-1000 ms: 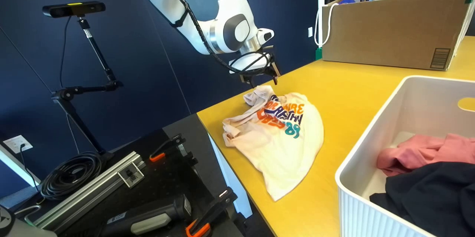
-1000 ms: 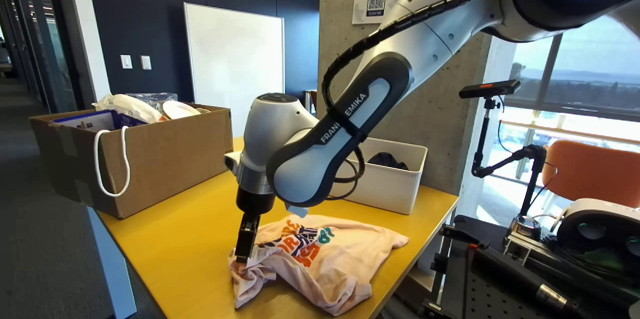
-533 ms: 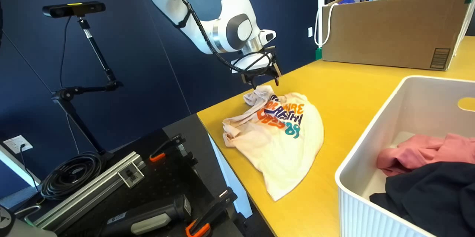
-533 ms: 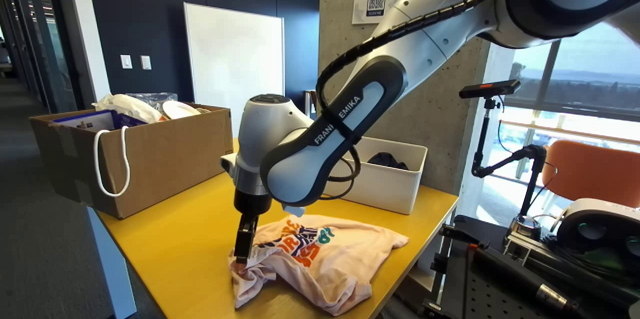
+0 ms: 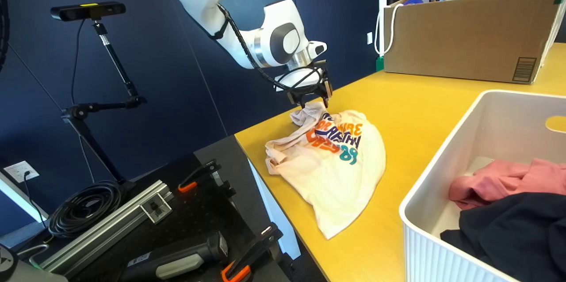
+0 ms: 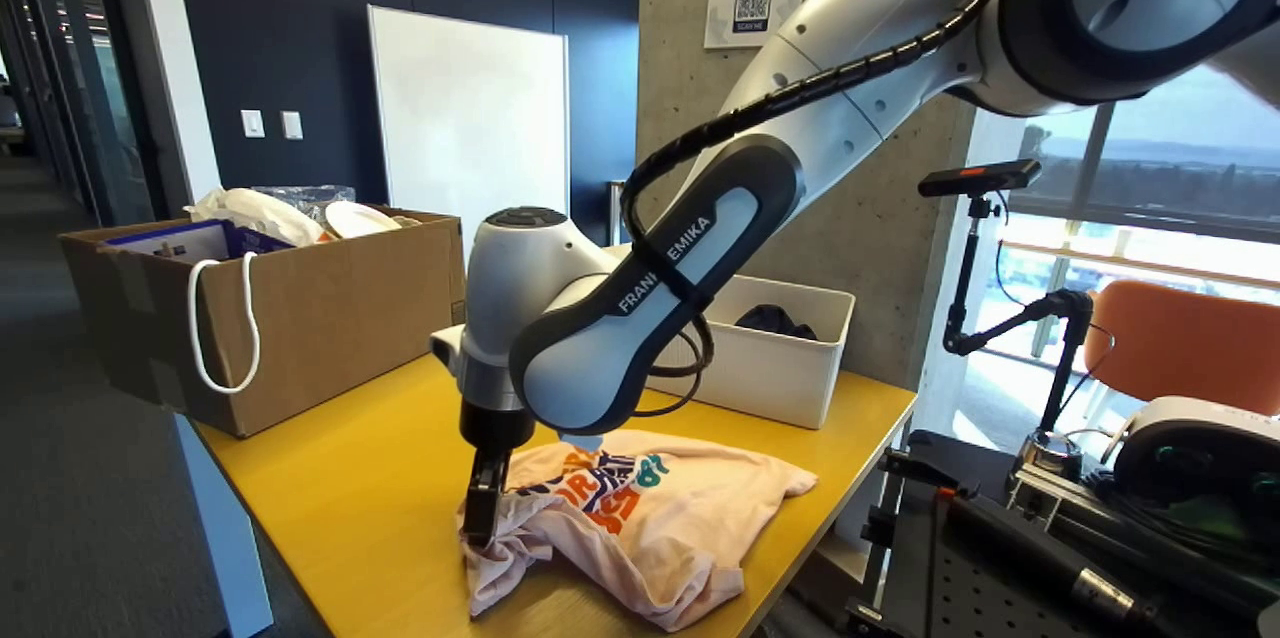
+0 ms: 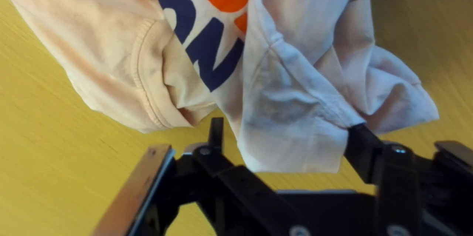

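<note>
A pale pink-white shirt (image 5: 340, 176) with orange, navy and teal lettering lies crumpled on the yellow table; it shows in both exterior views. My gripper (image 7: 287, 128) stands open over one bunched corner of it. In the wrist view, a folded sleeve-like part of the shirt (image 7: 292, 136) lies between the two fingers. The right-hand finger (image 7: 364, 141) meets the cloth edge and its tip is hidden there. Bare table shows around the left-hand finger (image 7: 216, 132). Seen from outside, the gripper (image 6: 480, 530) points down with its fingertips at the cloth.
A white bin (image 5: 413, 215) holds a pink garment (image 5: 508, 180) and a dark one (image 5: 517, 229). Beyond it on the yellow table (image 5: 424, 96) stands a cardboard box (image 5: 460, 39) of mixed items. Black cart equipment (image 5: 185, 233) sits beside the table's edge.
The arm has come down, bringing the fingertips lower to the shirt's corner. The fingers stand slightly closer together than before. The shirt lies as it did.
</note>
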Robot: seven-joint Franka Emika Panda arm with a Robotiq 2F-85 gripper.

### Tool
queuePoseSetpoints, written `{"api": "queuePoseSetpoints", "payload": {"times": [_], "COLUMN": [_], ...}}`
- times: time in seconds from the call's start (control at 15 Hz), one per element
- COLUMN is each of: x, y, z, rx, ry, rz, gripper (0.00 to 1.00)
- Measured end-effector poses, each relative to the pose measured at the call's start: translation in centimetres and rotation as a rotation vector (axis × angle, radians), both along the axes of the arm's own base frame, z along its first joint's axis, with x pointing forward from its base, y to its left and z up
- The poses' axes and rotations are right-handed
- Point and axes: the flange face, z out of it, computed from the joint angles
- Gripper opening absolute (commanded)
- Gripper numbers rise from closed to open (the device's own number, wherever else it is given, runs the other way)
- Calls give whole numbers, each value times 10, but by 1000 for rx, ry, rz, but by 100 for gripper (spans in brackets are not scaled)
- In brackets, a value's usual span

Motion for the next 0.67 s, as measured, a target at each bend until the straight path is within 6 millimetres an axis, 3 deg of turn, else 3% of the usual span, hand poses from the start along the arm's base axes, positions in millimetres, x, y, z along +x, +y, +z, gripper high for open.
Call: {"api": "queuePoseSetpoints", "payload": {"times": [0.47,0.67], "x": [-2,-4], "y": [1,-3], "z": [-2,-4], "rx": [-5,-11], "ry": [4,10], "rz": [5,0], "gripper": [0,0]}}
